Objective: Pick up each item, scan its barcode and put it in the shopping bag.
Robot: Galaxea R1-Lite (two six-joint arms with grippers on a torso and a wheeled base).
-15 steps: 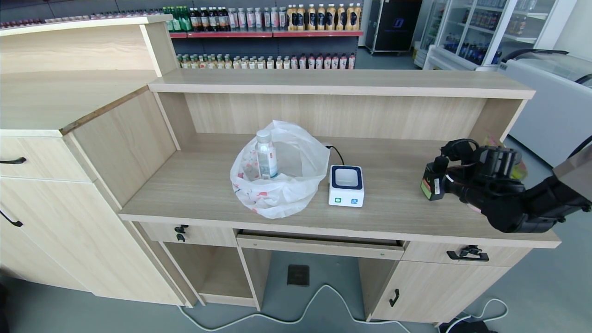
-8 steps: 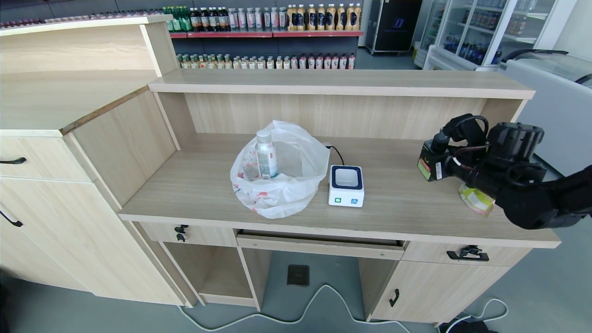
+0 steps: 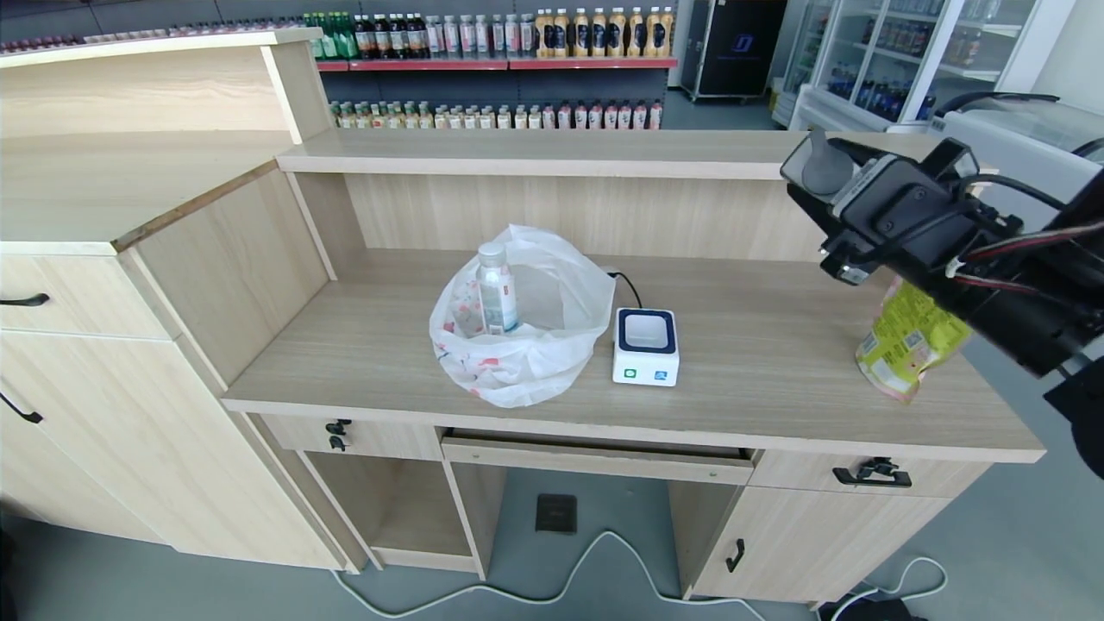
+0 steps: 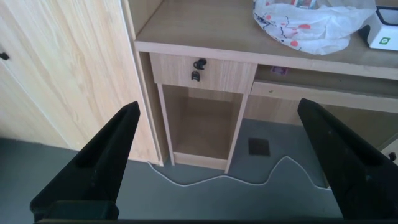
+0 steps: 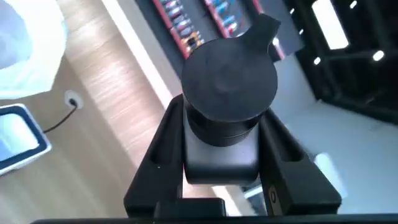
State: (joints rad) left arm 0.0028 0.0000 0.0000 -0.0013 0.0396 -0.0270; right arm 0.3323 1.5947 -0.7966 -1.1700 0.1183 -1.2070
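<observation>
While the right end effector (image 3: 832, 185) is clamped on the dark container (image 5: 230, 81) high above the desk (image 3: 759, 345), its barcode may well face away from the scanner (image 3: 645, 345). Swinging down could knock the yellow pouch (image 3: 910, 341) off

Matt wood-grain counter (image 3: 759, 354), thin glossy plastic bag (image 3: 517, 366).

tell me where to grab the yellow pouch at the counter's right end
Pinch the yellow pouch across its thin body, probably high up, coming from above with a finger on each broad face. It stands roughly upright on the counter, wide printed face toward the robot; edge to edge looks too broad. Its top is hidden behind the right arm.
</observation>
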